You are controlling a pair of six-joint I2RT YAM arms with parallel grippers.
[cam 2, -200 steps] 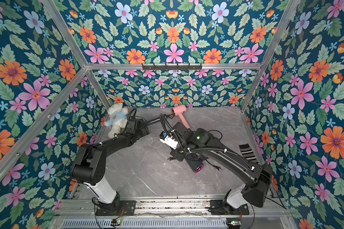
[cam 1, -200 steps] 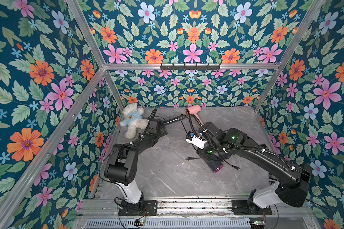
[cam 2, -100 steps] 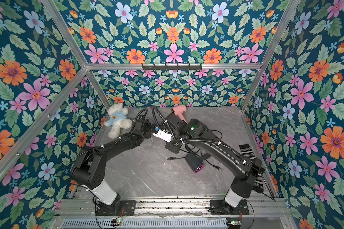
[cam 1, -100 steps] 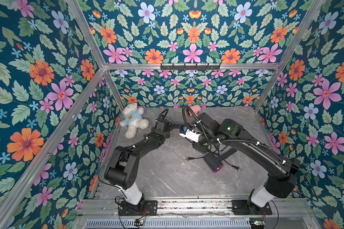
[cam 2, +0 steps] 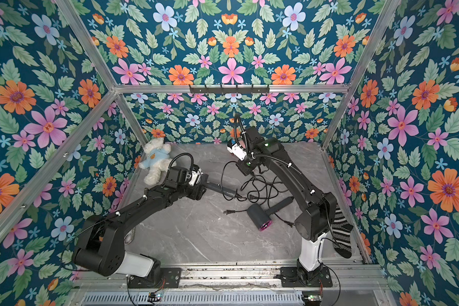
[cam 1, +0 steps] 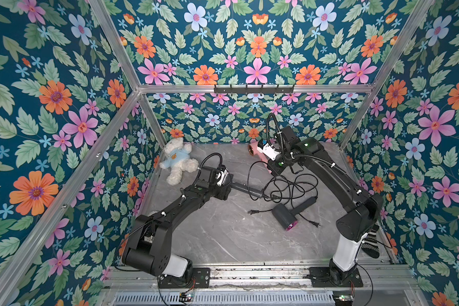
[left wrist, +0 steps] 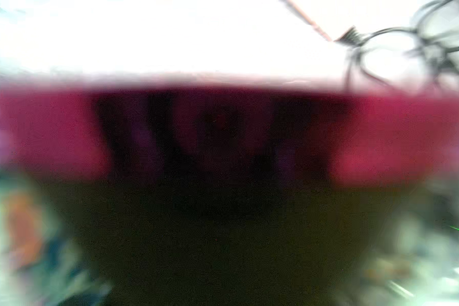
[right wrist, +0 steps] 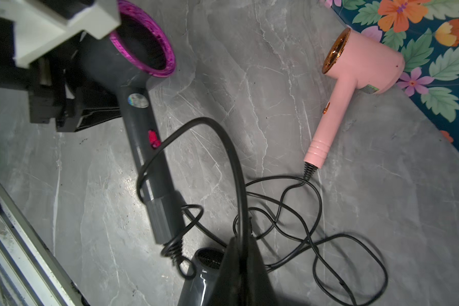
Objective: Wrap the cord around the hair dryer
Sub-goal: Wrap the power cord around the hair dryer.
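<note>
Grey, veined marble-look tabletop (cam 1: 217, 238) sits boxed in by floral walls (cam 1: 249, 53). Well nearer than the hair dryer, a limp striped sock (cam 1: 370, 243) hangs at the table's edge. A spare grey dryer (cam 1: 286, 220), a stubby matte barrel with a magenta rim, lies just in front of the hair dryer's handle end.

The hair dryer (right wrist: 141, 124) itself appears lifted clear of the table and roughly level. It is smooth dark grey plastic with a glossy magenta ring and a long straight handle. The left gripper (cam 1: 227, 185) is clamped tight on its barrel.

A second ago that handle pointed away toward the rear; now it has swung round to point sideways. The right gripper (right wrist: 240, 241), which was on the near side of the handle, has moved across to its far side and is pinched shut on the cord (right wrist: 196, 121). The thin, rubbery black cord now arches over the handle in one loose loop. I judge that a first turn is being laid, while the remaining slack lies tangled with other cord just past the handle end.

Farther back than the hair dryer lie a glossy pink hair dryer (right wrist: 366, 63) and a fluffy teddy bear (cam 1: 179, 161).
</note>
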